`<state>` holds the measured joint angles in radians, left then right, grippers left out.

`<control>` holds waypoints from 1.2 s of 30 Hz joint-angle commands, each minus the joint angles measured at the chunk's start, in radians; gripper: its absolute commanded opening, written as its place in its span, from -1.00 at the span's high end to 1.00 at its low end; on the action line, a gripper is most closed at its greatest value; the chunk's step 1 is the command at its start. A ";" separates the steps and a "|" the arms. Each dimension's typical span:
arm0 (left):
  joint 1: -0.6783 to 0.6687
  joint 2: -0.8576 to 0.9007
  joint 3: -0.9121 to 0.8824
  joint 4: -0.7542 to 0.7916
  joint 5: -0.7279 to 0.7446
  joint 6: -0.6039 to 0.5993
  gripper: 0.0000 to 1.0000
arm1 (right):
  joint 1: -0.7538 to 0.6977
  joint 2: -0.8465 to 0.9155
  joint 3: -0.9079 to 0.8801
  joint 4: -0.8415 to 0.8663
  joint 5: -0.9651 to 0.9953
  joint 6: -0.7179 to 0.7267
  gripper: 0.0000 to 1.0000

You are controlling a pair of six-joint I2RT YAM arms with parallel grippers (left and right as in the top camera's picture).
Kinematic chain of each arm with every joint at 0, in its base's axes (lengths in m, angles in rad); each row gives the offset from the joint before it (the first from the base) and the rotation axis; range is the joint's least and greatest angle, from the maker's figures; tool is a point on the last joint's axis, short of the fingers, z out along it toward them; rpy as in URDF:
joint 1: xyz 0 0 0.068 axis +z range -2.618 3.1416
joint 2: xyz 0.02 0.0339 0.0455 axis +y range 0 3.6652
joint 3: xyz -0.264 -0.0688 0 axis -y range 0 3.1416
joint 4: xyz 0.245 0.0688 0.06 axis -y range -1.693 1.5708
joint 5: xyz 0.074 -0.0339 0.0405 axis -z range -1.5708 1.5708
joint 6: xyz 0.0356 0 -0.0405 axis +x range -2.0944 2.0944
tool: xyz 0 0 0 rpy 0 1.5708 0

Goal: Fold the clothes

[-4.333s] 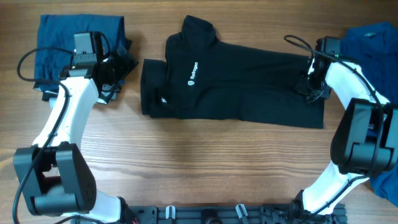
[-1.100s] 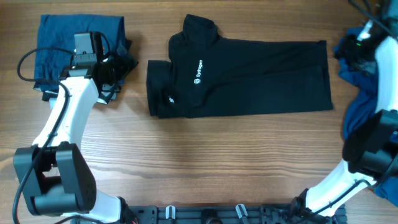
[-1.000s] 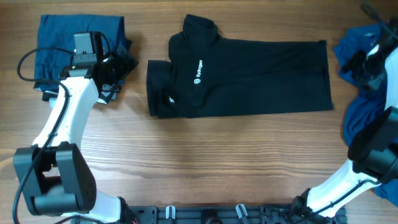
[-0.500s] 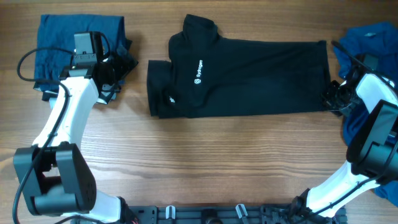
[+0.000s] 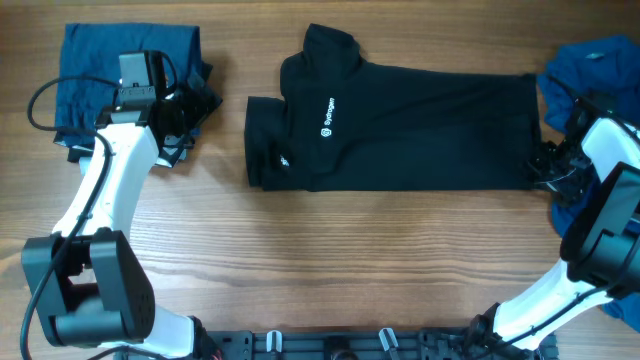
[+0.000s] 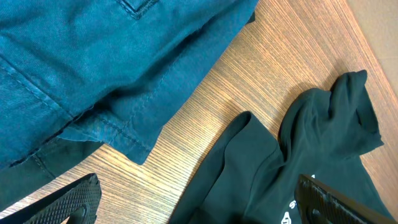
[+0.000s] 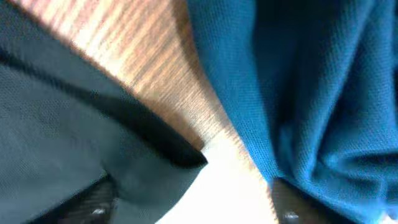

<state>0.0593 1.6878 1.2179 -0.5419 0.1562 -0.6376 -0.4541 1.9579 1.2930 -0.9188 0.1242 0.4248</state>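
The black shirt lies spread across the table's middle, collar to the left and white logo up. My left gripper hovers open at the edge of a folded blue garment. In the left wrist view its fingers stand wide apart over bare wood and the black shirt's sleeve, beside the blue garment. My right gripper sits at the shirt's near right corner. Its jaws are open in the right wrist view, with the black shirt's corner lying between them by the left finger.
A crumpled blue garment lies at the right edge, close behind my right gripper, and fills the right of the right wrist view as blue garment. Bare wooden table runs along the near side.
My right gripper moved from the black shirt's right end to its near right corner. The shirt has slid slightly to the right. The left arm has not moved.
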 commanded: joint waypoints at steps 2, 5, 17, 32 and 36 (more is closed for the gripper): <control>-0.002 0.002 -0.002 0.009 0.011 0.000 -0.99 | -0.003 -0.069 0.207 -0.086 -0.134 -0.067 -0.99; -0.002 0.002 -0.002 0.073 0.011 0.001 -0.99 | -0.003 -0.130 0.316 -0.114 -0.137 -0.066 -0.99; -0.242 -0.005 0.148 0.035 0.010 0.121 0.20 | -0.003 -0.182 0.337 -0.031 -0.159 0.001 -0.99; -0.397 0.454 1.168 -0.430 -0.206 0.325 0.27 | -0.003 -0.182 0.337 -0.031 -0.159 0.002 -0.99; -0.376 0.642 1.168 -0.447 -0.207 0.373 0.26 | -0.003 -0.182 0.337 -0.031 -0.159 0.002 -0.99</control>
<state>-0.3412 2.1834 2.3756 -0.9661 -0.0406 -0.3370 -0.4561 1.7699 1.6257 -0.9501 -0.0257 0.4156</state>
